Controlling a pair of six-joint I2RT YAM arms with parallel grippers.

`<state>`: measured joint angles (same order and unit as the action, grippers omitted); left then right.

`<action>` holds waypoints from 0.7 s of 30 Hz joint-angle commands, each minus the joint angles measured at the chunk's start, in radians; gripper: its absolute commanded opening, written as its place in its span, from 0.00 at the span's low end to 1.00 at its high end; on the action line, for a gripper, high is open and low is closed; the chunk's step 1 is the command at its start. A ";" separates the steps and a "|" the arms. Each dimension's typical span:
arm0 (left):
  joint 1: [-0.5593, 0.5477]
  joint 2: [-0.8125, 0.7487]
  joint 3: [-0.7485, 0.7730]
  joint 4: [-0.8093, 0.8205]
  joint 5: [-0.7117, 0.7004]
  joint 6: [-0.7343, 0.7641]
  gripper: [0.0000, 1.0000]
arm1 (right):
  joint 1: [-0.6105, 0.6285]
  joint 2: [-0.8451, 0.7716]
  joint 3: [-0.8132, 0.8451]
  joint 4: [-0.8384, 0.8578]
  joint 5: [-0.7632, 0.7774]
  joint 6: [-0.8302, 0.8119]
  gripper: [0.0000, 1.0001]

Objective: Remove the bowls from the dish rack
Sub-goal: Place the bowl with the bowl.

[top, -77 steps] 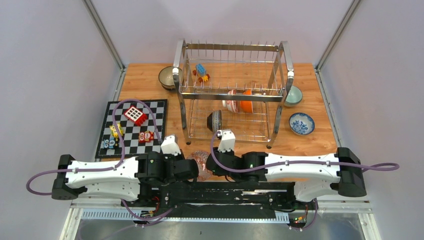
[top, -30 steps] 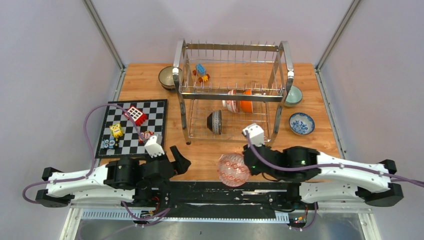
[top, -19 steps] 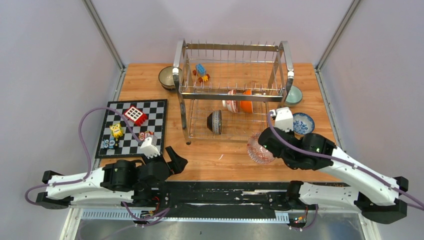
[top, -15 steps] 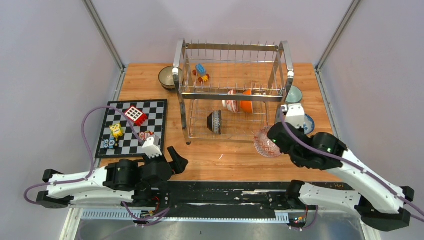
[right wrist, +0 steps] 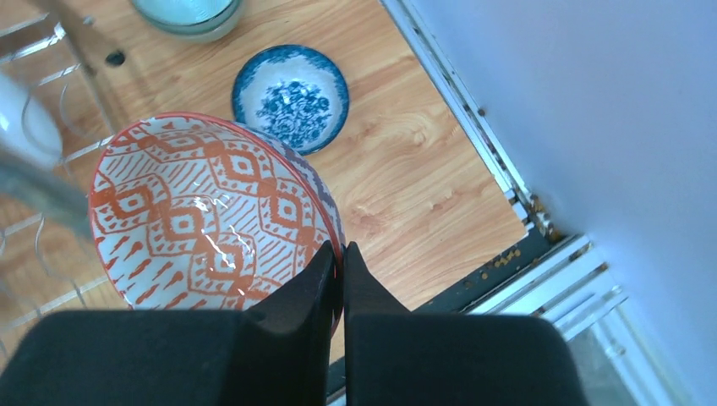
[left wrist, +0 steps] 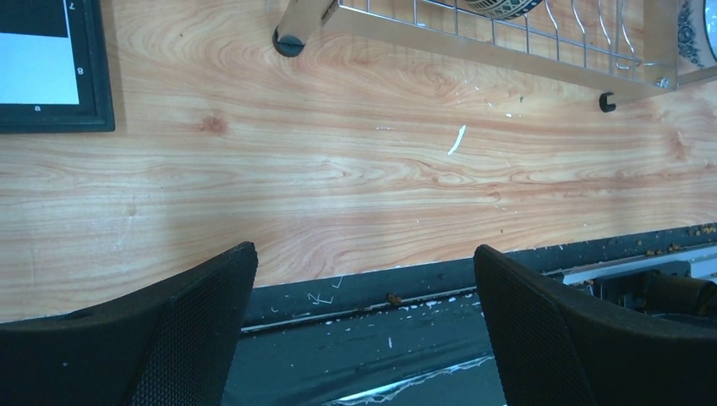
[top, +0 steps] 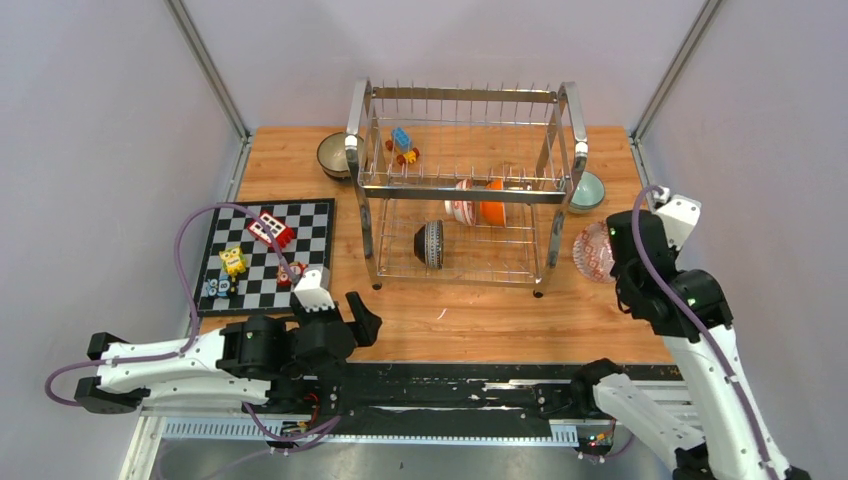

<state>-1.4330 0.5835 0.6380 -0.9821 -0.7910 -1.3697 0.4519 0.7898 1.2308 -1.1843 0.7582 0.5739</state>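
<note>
The chrome dish rack (top: pixel 465 190) stands at the back middle of the table. Its lower tier holds a dark striped bowl (top: pixel 430 243) on edge and orange-white bowls (top: pixel 478 203). My right gripper (right wrist: pixel 342 249) is shut on the rim of a red patterned bowl (right wrist: pixel 203 216), held in the air to the right of the rack (top: pixel 592 250). Under it on the table lies a blue-white bowl (right wrist: pixel 290 95), with a mint green bowl (top: pixel 588 190) behind it. A speckled brown bowl (top: pixel 333 155) sits left of the rack. My left gripper (left wrist: pixel 363 254) is open with nothing in it, low over the table's front edge.
A chequered board (top: pixel 265 255) with small toy blocks lies at the left. More toy blocks (top: pixel 403 143) sit on the rack's upper tier. The table's right edge and a metal rail (right wrist: pixel 507 199) run close beside the blue-white bowl. The rack's front foot (left wrist: pixel 289 42) is ahead of the left gripper.
My right arm has carried the red patterned bowl from the front middle of the table to the right of the rack, over the blue-white bowl. The left arm has barely shifted.
</note>
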 commanded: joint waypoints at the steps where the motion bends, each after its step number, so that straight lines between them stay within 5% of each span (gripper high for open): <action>1: -0.004 -0.003 0.021 0.010 -0.046 0.036 1.00 | -0.273 0.031 -0.049 0.199 -0.186 -0.041 0.02; 5: -0.003 -0.029 0.005 0.007 -0.039 0.041 1.00 | -0.550 0.059 -0.128 0.298 -0.399 0.045 0.02; 16: -0.003 -0.150 -0.087 0.068 -0.037 0.049 1.00 | -0.671 -0.003 -0.432 0.738 -0.522 0.183 0.02; 21: -0.003 -0.157 -0.114 0.095 -0.039 0.057 1.00 | -0.733 0.144 -0.437 0.783 -0.600 0.199 0.02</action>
<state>-1.4330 0.4347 0.5457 -0.9321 -0.7979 -1.3258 -0.2291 0.8505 0.8009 -0.5602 0.2420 0.7258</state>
